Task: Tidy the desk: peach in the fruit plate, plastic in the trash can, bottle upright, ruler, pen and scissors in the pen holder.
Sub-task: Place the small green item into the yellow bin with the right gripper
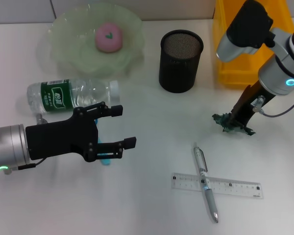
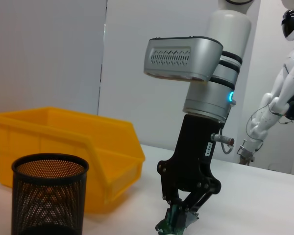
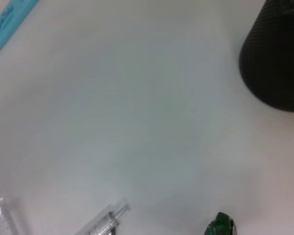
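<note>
Nearest the head camera, left gripper (image 1: 129, 126), black, hovering low with fingers spread wide and holding nothing, well to the left of the black mesh pen holder (image 1: 181, 61). Just behind those fingers, water bottle (image 1: 72, 94) lying on its side with a green label, cap pointing toward the pen holder. Beneath the gripper, blue scissors (image 1: 106, 157), mostly hidden. Left of the pen holder and farther back, pale green fruit plate (image 1: 68, 46) with the pink peach (image 1: 109, 37) already in it. Right of the pen holder, yellow bin (image 1: 230, 73), nearly touching it. In front of that bin, right gripper (image 1: 233, 121) pointing down at the white desk (image 1: 152, 205), fingertips narrowed onto the crumpled green plastic (image 1: 233, 125), which sits on the surface; in the left wrist view, fingers converging on that scrap (image 2: 174, 223). Nearer than the pen holder and slightly right, pen (image 1: 206, 182) lying across the clear ruler (image 1: 217, 185), forming a cross.
</note>
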`<state>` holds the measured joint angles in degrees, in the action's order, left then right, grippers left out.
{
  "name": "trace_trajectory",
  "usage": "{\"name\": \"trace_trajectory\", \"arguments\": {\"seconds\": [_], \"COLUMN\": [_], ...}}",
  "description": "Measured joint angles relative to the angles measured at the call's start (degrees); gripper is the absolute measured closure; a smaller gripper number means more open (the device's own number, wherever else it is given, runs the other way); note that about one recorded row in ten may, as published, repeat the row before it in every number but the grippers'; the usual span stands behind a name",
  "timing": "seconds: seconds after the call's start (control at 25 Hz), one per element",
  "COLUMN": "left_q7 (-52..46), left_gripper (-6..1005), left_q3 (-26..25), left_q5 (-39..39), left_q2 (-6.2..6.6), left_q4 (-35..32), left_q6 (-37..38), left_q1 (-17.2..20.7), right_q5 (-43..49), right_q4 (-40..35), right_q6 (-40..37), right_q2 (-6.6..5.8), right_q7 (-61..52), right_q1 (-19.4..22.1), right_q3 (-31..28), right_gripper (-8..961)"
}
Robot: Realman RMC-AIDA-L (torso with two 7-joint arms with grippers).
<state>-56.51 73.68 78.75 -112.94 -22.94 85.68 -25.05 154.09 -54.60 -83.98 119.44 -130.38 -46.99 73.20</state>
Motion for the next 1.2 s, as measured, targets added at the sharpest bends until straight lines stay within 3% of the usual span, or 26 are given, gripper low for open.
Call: {"name": "trace_trajectory", "arguments": {"seconds": [0.28,0.76,0.96,1.2], "left_q7": [0.06,-0.36,-0.45,-0.47], "left_gripper": [140,140,140,140], "left_q3": [-0.58,-0.65,-0.86,-1.79], "left_q5": [0.00,0.00,0.00,0.00], "left_q2": [0.17,0.38,0.37,0.27], "left_q4": [0.00,-0.73,-0.81,-0.81], "left_q6": [0.00,0.00,-0.01,-0.06], "left_q1": [0.04,0.01,0.01,0.03], "right_q5": [-5.00,-23.30,-38.23,-47.90], "right_q4": [-5.56,-8.64,-1.70,9.16], "right_q6": [0.35,0.45,2.52,2.42], "right_q2": [0.03,0.14,-0.21,-0.28], "right_q7": [1.11,15.57,29.45,44.50], "right_q1": [4.60,13.95,19.07,20.77], "right_q3": [-0.67,-12.03,-16.04,-21.64], "right_gripper": [916,916,917,918]}}
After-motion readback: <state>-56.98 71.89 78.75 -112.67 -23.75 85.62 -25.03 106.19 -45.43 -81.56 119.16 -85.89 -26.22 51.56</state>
